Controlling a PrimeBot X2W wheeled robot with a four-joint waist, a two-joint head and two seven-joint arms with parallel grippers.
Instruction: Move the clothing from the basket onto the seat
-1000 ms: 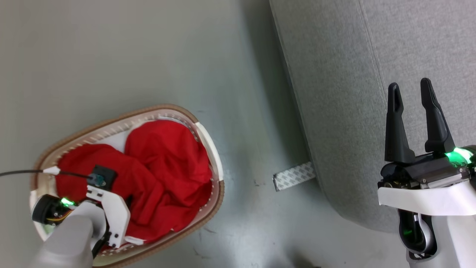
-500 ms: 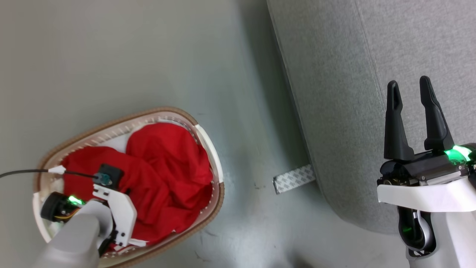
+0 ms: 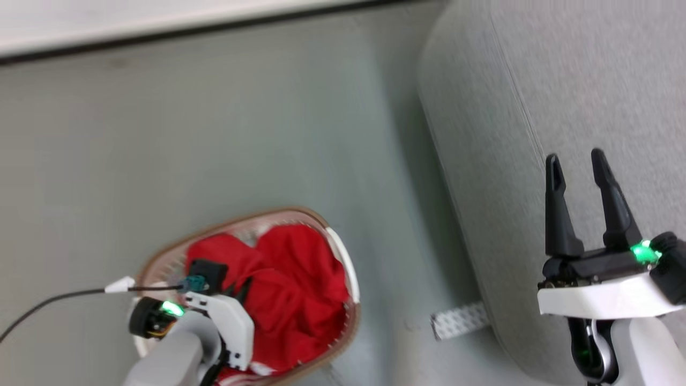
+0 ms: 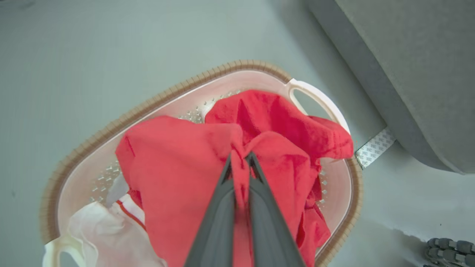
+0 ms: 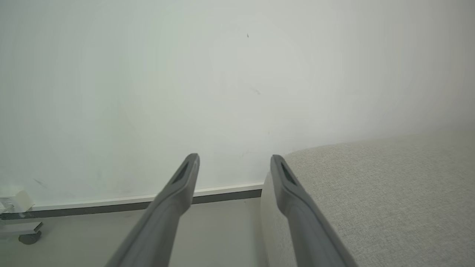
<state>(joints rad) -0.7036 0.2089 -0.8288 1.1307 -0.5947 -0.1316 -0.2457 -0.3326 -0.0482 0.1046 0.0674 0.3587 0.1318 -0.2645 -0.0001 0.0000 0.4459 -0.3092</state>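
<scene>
Over the basket (image 4: 148,107), left fingers (image 4: 219,222) pinch clothing (image 4: 174,163).

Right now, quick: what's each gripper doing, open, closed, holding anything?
Left gripper: closed on a fold of the clothing, over the basket.
Right gripper: open, holding nothing, by the seat.
</scene>
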